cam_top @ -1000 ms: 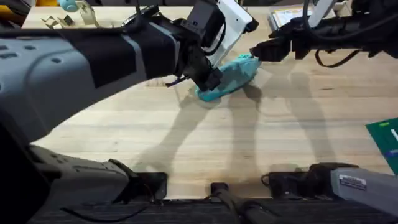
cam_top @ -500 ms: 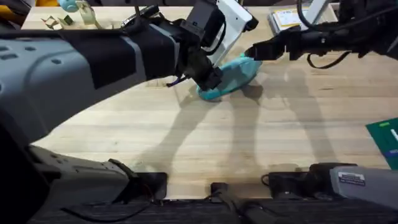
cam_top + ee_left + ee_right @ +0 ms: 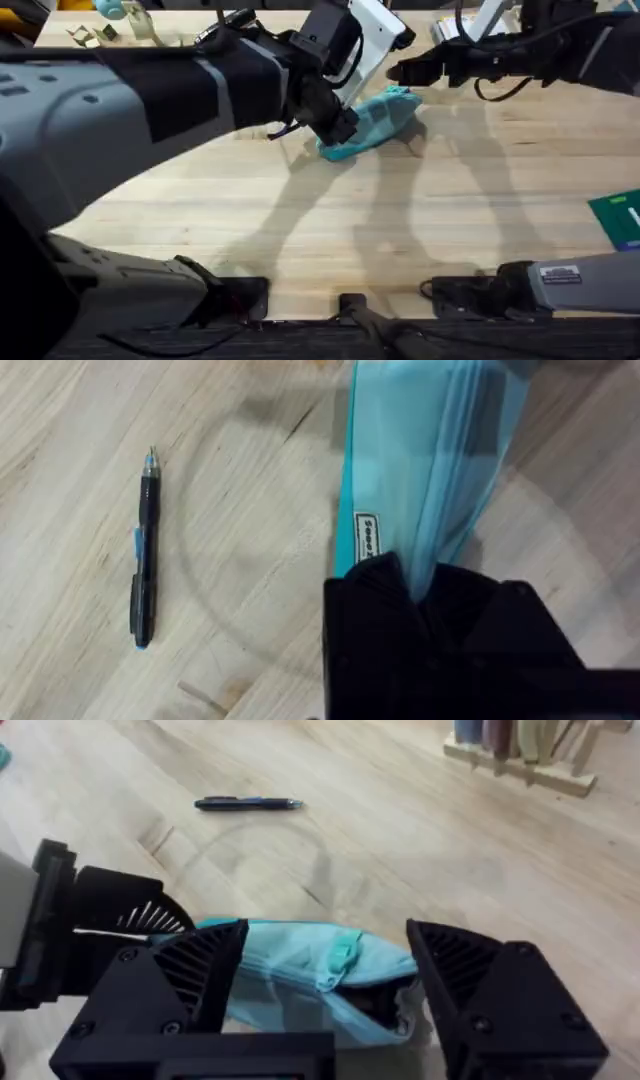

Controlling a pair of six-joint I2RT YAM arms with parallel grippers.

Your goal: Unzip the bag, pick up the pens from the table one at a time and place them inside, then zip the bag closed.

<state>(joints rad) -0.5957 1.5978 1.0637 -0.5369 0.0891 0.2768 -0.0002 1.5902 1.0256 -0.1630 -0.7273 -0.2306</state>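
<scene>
the bag [image 3: 368, 122] is seen lying on the worktop [image 3: 400, 230] near its far middle, with the left gripper [image 3: 335, 128] clamped on the end nearer the robot; in the left wrist view the teal fabric [image 3: 420, 470] is pinched between the black fingers [image 3: 370, 630], so that gripper is judged clenched on the bag. the right gripper [image 3: 400, 72] is held just above the far end of the bag, its fingers [image 3: 470, 980] spread wide and released, straddling the bag in the right wrist view with nothing gripped. a small teal pull [image 3: 338, 960] is seen at the top of the pouch between those fingers, and the mouth beside it looks partly gaping, though how far the zipper is run cannot be told. one pen [image 3: 143, 550] is seen lying flat on the worktop beside the bag, apart from it, untouched. risks from here are judged as follows: the pull is small and floppy, so it could be missed by the open fingers and only fabric caught; if the pouch is tugged while held at one end, it could be twisted or slid out of the left grip; the pen could be rolled away if the bag is dragged into it.
</scene>
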